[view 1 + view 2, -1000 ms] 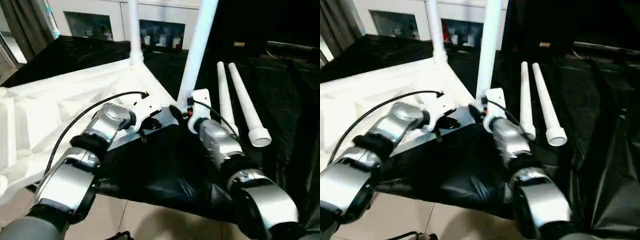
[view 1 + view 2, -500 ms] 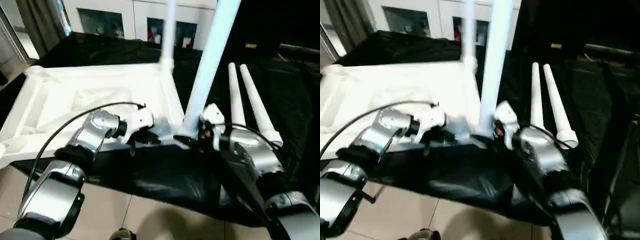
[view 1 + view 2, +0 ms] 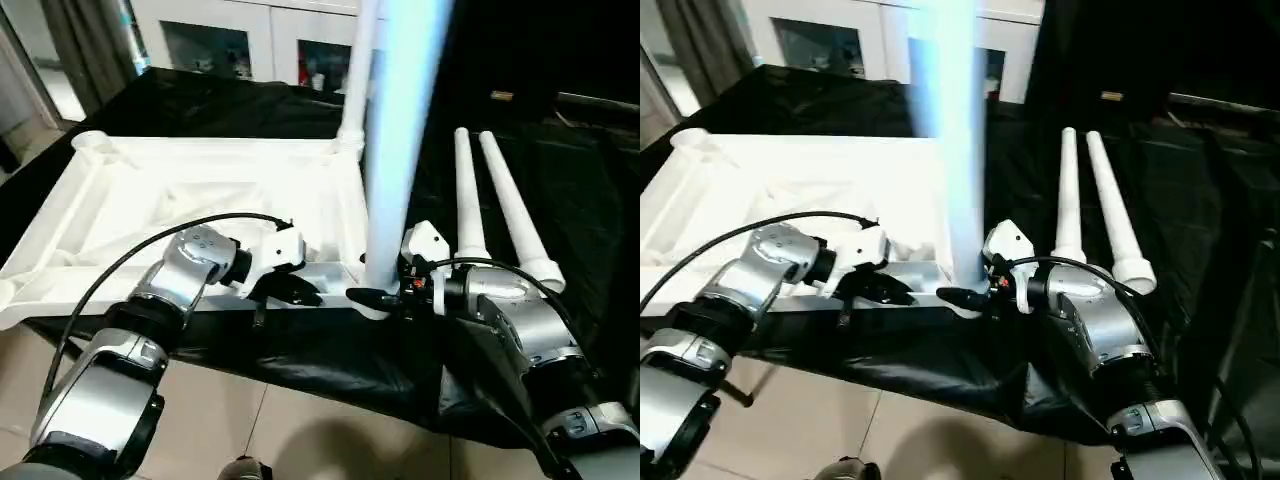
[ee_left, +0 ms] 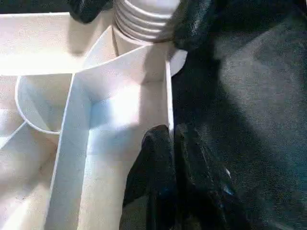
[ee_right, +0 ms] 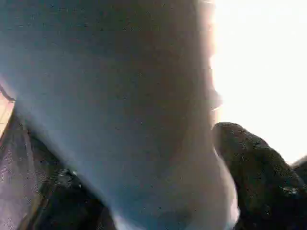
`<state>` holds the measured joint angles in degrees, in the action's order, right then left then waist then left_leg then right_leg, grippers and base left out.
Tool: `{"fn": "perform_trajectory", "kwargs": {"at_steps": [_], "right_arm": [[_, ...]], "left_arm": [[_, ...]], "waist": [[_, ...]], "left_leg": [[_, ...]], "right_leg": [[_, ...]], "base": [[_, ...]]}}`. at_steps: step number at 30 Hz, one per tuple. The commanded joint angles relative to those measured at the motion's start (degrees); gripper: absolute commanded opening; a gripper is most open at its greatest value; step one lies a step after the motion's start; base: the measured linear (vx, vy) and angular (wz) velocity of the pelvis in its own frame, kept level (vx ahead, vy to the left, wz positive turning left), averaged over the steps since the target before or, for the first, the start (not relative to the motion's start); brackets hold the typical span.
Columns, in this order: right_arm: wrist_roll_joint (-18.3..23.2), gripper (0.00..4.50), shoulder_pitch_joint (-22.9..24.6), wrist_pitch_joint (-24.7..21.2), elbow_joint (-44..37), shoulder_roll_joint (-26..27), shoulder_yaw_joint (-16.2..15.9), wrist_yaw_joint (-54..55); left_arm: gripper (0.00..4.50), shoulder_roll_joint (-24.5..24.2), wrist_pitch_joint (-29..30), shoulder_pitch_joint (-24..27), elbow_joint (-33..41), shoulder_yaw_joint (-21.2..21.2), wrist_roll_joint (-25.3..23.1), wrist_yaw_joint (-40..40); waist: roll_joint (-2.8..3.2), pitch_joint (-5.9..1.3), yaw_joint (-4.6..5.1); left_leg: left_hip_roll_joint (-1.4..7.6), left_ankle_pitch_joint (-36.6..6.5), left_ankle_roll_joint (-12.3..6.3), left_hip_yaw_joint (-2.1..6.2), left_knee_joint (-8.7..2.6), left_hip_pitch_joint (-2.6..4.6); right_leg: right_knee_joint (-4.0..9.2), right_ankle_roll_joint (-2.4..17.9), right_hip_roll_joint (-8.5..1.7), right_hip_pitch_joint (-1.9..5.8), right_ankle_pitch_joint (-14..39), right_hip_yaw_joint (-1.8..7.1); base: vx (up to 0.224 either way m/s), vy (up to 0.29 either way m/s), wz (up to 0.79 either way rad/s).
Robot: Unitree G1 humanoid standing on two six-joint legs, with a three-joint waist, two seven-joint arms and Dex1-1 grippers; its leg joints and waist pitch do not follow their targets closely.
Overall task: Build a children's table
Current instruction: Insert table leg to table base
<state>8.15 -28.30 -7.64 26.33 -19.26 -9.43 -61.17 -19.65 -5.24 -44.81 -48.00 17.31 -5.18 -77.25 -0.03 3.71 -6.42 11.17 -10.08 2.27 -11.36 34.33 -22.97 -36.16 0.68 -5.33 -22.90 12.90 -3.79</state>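
Observation:
The children's table lies upside down: its white ribbed tabletop (image 3: 200, 180) rests on a black sheet. One white leg (image 3: 362, 70) stands in the far right corner socket. A second leg (image 3: 400, 150) stands upright in the near right corner, its ribbed end (image 4: 144, 19) in the socket. My right gripper (image 3: 375, 297) is shut on this leg's base, one black finger on each side (image 5: 259, 172). My left gripper (image 3: 300, 293) is shut on the tabletop's near rim beside that corner, one finger on each side. Two loose legs (image 3: 466, 190) (image 3: 512, 210) lie side by side to the right.
The black sheet (image 3: 570, 160) covers the work surface and drapes over its front edge. Tiled floor (image 3: 300, 430) shows below that edge. White cabinets with glass fronts (image 3: 250, 40) stand at the back, and a curtain hangs at the far left.
The camera has swung, so the whole picture has shifted. Both grippers stay at the tabletop's near right corner. The leg in my right gripper now stands straighter.

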Motion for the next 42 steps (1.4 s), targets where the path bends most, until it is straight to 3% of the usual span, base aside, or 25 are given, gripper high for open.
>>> {"fn": "perform_trajectory", "kwargs": {"at_steps": [1, 6, 13, 19, 22, 25, 26, 28, 31, 36, 42], "right_arm": [[0.1, 3.12, 0.8, -0.9, -1.2, -0.4, -0.2, 0.0], [0.3, 2.89, 1.9, -1.6, -1.1, 0.1, -0.1, 1.1], [1.2, 2.86, 3.0, -0.1, -0.3, 0.8, 1.4, 2.5], [5.6, 2.86, 3.6, 0.5, 2.6, 3.1, 6.5, 5.1], [8.5, 2.85, 4.1, 1.7, 5.6, 4.9, 9.9, 6.6], [8.4, 2.85, 4.7, 4.3, 7.8, 5.3, 10.5, 6.7], [7.6, 2.85, 5.5, 6.5, 9.3, 5.4, 10.0, 6.4], [7.2, 2.85, 6.1, 7.9, 10.0, 5.7, 9.6, 6.2], [7.1, 2.84, 6.3, 8.9, 10.9, 6.2, 9.7, 6.2], [6.3, 2.84, 6.4, 12.5, 15.1, 6.3, 9.5, 5.9], [6.2, 2.84, 5.7, 14.0, 18.4, 5.7, 9.8, 6.5]], "left_arm": [[0.0, 0.8, -0.6, -0.1, 1.8, 0.9, 0.6, -1.7], [0.0, 0.5, -0.8, 0.2, 1.8, 1.0, 0.5, -1.7], [0.0, 0.2, -1.2, 0.2, 1.4, 0.8, 0.2, -0.9], [0.0, 0.2, -1.8, 0.2, 1.0, 0.1, 0.6, 0.5], [0.0, 0.2, -2.0, 0.1, 0.9, -0.6, 1.1, 1.0], [0.0, 0.0, -2.0, 0.0, 0.9, -0.8, 1.2, 1.2], [0.0, -0.3, -1.9, 0.1, 1.1, -0.9, 1.3, 1.0], [0.0, -0.7, -1.9, 0.3, 1.4, -0.9, 1.3, 0.8], [0.0, -1.0, -2.0, 0.3, 1.4, -0.9, 1.3, 0.8], [0.0, -1.4, -2.4, 0.3, 1.2, -0.9, 1.1, 0.8], [0.0, -2.1, -2.5, 0.1, 0.9, -1.0, 1.0, 0.4]], "waist": [[0.38, -4.89, 0.04], [0.4, -4.86, -0.05], [0.36, -5.02, -0.09], [0.55, -4.94, -0.09], [1.08, -4.89, -0.09], [1.26, -4.9, -0.09], [1.97, -4.76, -0.17], [1.52, -4.78, 0.0], [2.25, -4.6, -0.14], [2.5, -4.31, 0.03], [2.75, -4.29, 0.1]], "left_leg": [[2.61, -3.5, -5.42, 0.94, -3.28, 1.94], [2.63, -5.1, -4.13, 1.01, -3.41, 1.95], [2.5, -3.9, -4.56, 1.03, -3.19, 1.82], [2.62, -5.7, -4.07, 1.04, -3.32, 1.83], [2.59, -7.6, -2.98, 1.1, -3.38, 1.88], [2.58, -8.0, -2.22, 1.17, -3.43, 1.84], [2.52, -8.2, -2.08, 1.27, -3.45, 1.76], [2.38, -8.1, -2.42, 1.25, -3.42, 1.66], [2.33, -7.9, -3.32, 1.33, -3.33, 1.53], [2.51, -10.5, -2.72, 1.38, -3.67, 1.68], [2.5, -11.1, -2.76, 1.4, -3.75, 1.71]], "right_leg": [[2.5, 17.5, -3.47, 3.09, -12.1, 2.41], [2.62, 17.0, -3.48, 3.11, -9.5, 2.38], [2.38, 17.1, -3.47, 3.22, -11.3, 2.36], [2.59, 17.4, -3.57, 3.11, -8.8, 2.33], [2.67, 17.4, -3.65, 3.02, -7.2, 2.34], [2.66, 17.4, -3.65, 3.07, -7.4, 2.29], [2.64, 17.4, -3.61, 2.98, -8.0, 2.23], [2.64, 17.5, -3.53, 3.23, -9.2, 2.22], [2.62, 17.5, -3.58, 3.15, -9.1, 2.16], [3.05, 17.6, -3.53, 3.02, -5.5, 2.12], [3.0, 17.9, -3.45, 3.02, -6.4, 2.1]], "base": [[0.0, 0.0, 0.0], [0.0, 0.0, 0.0], [0.0, 0.0, 0.0], [0.0, 0.0, 0.0], [0.0, 0.0, 0.0], [0.0, 0.0, 0.0], [0.0, 0.0, 0.0], [0.0, 0.0, 0.0], [0.0, 0.0, 0.0], [0.0, 0.0, 0.0], [0.0, 0.0, 0.0]]}}
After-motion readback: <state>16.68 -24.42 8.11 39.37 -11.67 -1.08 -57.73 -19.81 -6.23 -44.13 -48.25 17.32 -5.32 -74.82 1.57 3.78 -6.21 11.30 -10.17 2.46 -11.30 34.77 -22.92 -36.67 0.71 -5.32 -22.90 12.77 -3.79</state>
